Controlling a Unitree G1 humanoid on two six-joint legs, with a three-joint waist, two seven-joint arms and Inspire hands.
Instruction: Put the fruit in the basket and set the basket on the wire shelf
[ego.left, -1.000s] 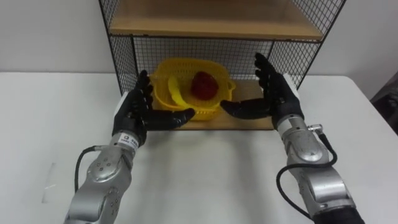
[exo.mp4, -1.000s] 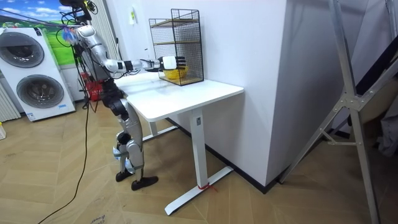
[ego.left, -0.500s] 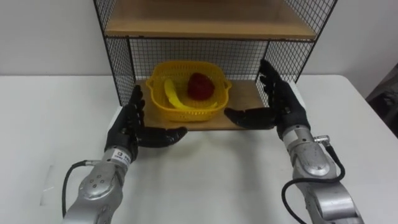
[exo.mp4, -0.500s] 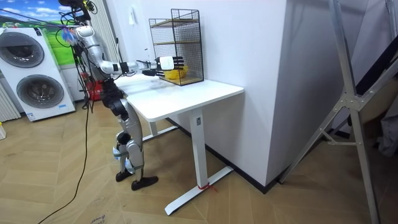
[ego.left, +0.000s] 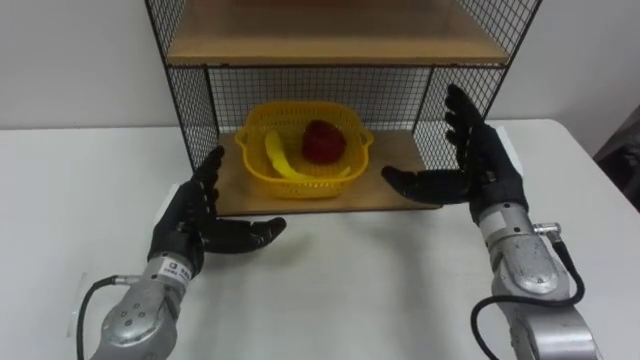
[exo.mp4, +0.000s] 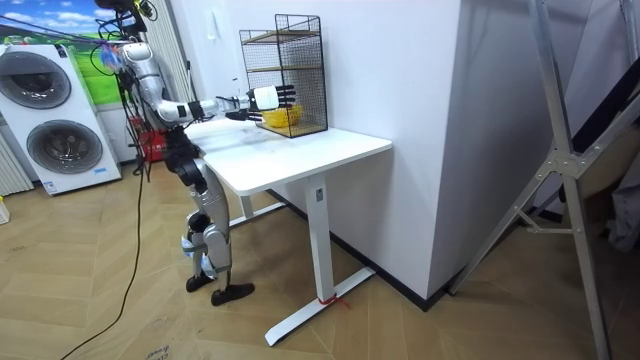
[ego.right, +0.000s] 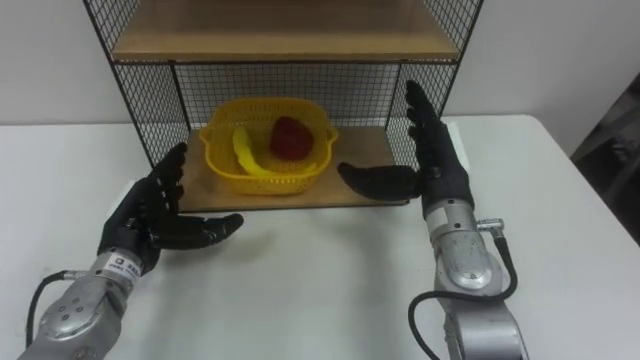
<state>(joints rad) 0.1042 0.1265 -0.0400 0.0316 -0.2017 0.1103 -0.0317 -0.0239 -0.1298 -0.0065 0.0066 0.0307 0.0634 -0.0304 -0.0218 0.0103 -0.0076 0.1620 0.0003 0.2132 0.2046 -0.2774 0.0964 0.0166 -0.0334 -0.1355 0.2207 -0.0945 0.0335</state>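
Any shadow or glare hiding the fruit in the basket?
Left eye view: the basket sits in soft shade under the upper board, yet the banana and red fruit read plainly; no glare on the table. Right eye view: same. Room view: the basket is a yellow patch behind the wire shelf mesh, fruit too small to tell.

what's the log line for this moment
basket: on wire shelf lower board, holds banana, red fruit | left robot hand: open, empty | right robot hand: open, empty
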